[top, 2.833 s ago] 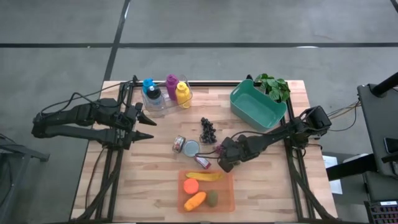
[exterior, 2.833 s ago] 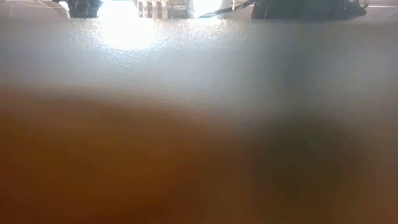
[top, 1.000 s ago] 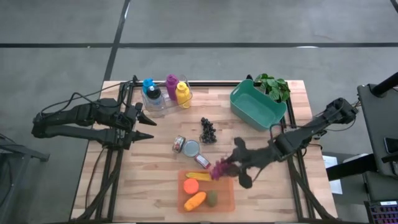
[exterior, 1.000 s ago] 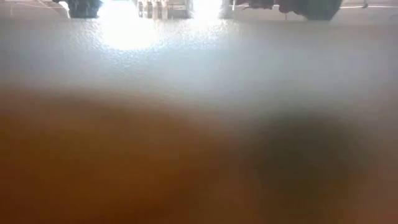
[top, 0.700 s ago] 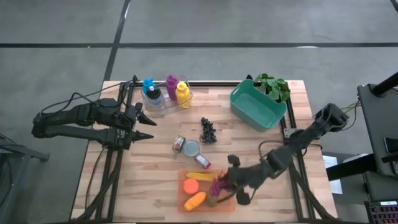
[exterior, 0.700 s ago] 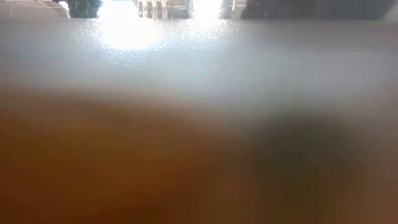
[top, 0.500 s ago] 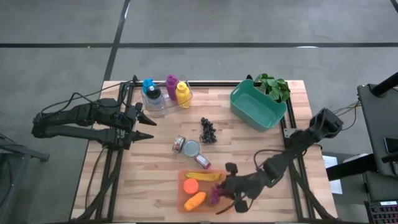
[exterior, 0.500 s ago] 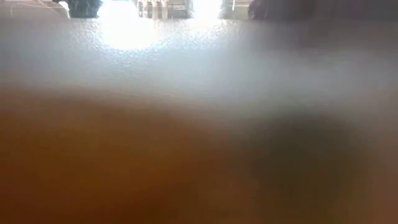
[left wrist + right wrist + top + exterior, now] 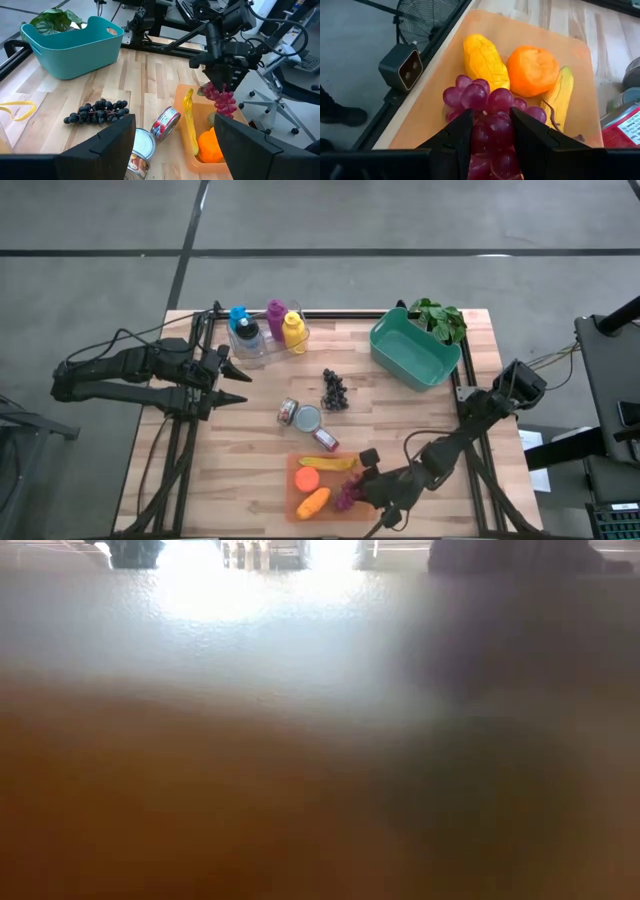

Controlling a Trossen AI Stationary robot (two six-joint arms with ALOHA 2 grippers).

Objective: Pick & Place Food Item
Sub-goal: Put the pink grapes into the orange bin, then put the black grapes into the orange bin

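Wood table (image 9: 420,420), concrete floor (image 9: 100,220).

I work in a robotics lab — grey concrete floor (image 9: 300,220) with taped lines, my butcher-block table (image 9: 400,420) on a black metal frame (cables trailing), office chairs (image 9: 280,100) behind.

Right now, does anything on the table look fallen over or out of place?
Yes: two cans lie on their sides near the table's middle, not upright. Dark grapes lie loose on the wood, outside the orange tray.
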